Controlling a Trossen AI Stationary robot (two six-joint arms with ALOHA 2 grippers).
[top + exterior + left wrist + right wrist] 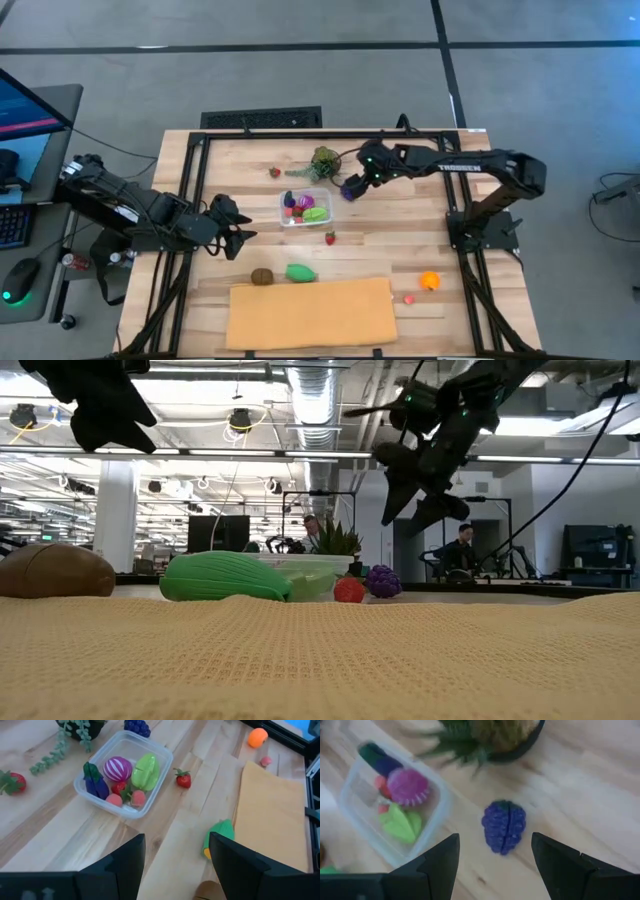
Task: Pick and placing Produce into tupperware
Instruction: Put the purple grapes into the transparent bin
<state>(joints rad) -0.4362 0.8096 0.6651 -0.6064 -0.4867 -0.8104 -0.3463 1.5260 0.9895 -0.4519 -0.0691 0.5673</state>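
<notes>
My right gripper point(495, 851) hangs with fingers apart over the purple grapes point(504, 826), which lie toward the bench's far edge just beside the tupperware point(305, 207). They look light, stiff and knobbly, so I'd pinch across the middle. My left gripper point(176, 852) waits, jaws apart, near the left edge.

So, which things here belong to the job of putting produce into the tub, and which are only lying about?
Belong to the job:
- tupperware tub, already partly filled
- purple grapes, under the open right gripper
- strawberry beside the tub
- green piece, brown piece, orange piece
- left gripper, open, waiting

Lying about:
- potted plant
- tan mat
</notes>
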